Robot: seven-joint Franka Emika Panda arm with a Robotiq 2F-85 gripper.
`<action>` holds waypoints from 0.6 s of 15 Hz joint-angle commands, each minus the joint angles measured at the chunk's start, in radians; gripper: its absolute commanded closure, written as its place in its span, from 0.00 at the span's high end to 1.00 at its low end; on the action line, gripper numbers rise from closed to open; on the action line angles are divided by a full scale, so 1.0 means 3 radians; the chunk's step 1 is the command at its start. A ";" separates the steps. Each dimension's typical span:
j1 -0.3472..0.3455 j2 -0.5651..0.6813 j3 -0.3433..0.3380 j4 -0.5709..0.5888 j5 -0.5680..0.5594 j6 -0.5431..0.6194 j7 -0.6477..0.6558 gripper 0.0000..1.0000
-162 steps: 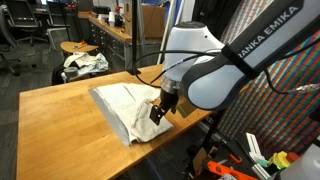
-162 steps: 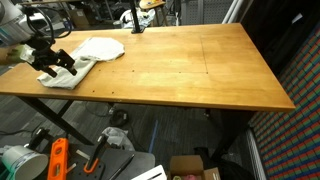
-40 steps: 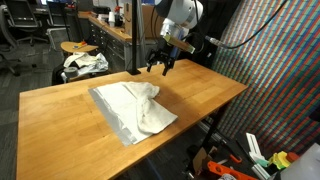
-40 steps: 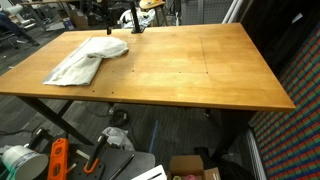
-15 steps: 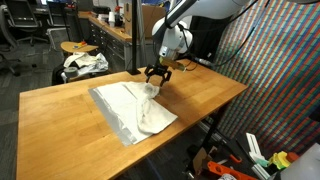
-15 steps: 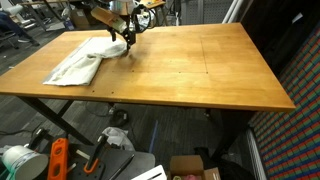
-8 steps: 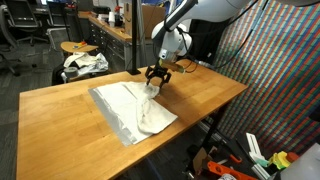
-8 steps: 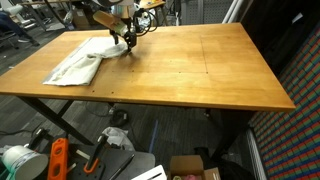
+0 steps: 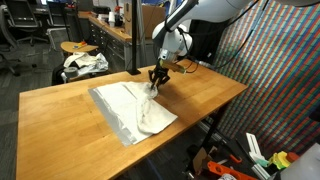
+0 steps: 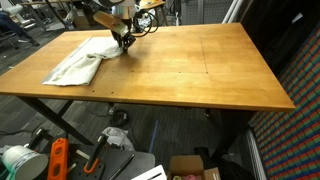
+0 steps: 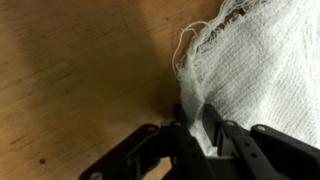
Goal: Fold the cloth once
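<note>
Wrist view: I see my gripper pinching the cloth edge on the blurry tabletop; both fingertips are visible.

Robotics lab: wooden workbench, office chairs behind, orange tools alongside.

Coarse-woven, frayed-edged matt cloth on a smooth, satin-finished wooden table.

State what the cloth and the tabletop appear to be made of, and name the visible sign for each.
The cloth: probably woven cotton-like fabric, matte; coarse weave, frayed edge. The tabletop: seemingly wood, smooth satin finish; grain and plank seams.
</note>
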 commanded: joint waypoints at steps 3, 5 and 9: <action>-0.0036 -0.0026 0.0051 0.0037 -0.0022 -0.0102 0.0031 0.15; -0.0029 -0.0050 0.0056 0.0036 -0.0017 -0.0101 0.0048 0.20; 0.0018 -0.0172 0.0075 -0.0019 -0.0019 -0.0025 0.0085 0.18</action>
